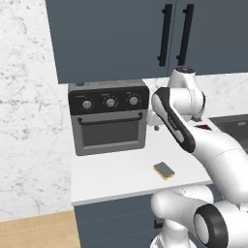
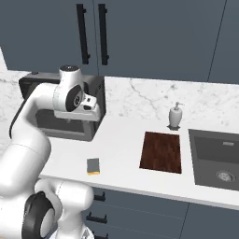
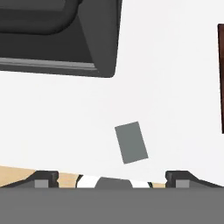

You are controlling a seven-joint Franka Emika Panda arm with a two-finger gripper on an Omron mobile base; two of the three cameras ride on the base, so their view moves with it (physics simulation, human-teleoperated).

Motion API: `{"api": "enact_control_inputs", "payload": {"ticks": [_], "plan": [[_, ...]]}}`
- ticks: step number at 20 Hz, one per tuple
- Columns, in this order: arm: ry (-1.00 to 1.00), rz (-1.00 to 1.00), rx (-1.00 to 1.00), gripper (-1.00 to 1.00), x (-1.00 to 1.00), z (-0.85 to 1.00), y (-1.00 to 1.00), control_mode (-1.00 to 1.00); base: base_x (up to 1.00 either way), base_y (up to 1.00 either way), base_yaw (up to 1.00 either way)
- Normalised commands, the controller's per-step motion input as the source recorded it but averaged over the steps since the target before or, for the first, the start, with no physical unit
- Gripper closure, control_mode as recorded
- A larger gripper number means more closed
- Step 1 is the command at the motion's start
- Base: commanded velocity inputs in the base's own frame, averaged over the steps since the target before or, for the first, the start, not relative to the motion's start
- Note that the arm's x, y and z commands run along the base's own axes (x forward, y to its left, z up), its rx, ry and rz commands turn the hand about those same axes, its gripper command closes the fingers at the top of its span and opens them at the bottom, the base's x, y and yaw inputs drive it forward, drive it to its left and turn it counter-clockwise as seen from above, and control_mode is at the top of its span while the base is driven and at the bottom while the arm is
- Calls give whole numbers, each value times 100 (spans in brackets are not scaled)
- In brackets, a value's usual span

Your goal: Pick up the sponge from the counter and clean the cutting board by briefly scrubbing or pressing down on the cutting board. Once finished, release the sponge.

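Note:
The sponge (image 1: 164, 170) (image 2: 93, 165) lies flat on the white counter (image 1: 111, 177) (image 2: 122, 140) near its front edge, grey-green top up over a yellow body. In the hand view the sponge (image 3: 131, 142) sits just above my gripper (image 3: 112, 179), which is open, its two tips far apart with nothing between them. The hand (image 2: 78, 111) hangs well above the counter, in front of the oven. The dark reddish-brown cutting board (image 2: 161, 151) (image 3: 221, 78) lies to the sponge's right, beside the sink.
A grey toaster oven (image 1: 109, 118) (image 3: 57, 35) stands at the back left of the counter. A soap dispenser (image 2: 175, 115) stands behind the board. The dark sink basin (image 2: 217, 156) is at the right. Dark cabinets (image 2: 154, 37) hang overhead.

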Motion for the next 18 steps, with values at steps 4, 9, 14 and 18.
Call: {"api": "enact_control_inputs", "payload": {"ticks": [4, 9, 14, 18], "plan": [[0, 2, 0, -100, -36, -68, 0, -100, 0, 0, 0], [0, 1, 0, -100, -25, -54, -1, -100, 0, 0, 0], [0, 2, 0, -100, -1, -45, -9, -100, 0, 0, 0], [0, 0, -2, -100, 0, -29, -7, -100, 0, 0, 0]]}}
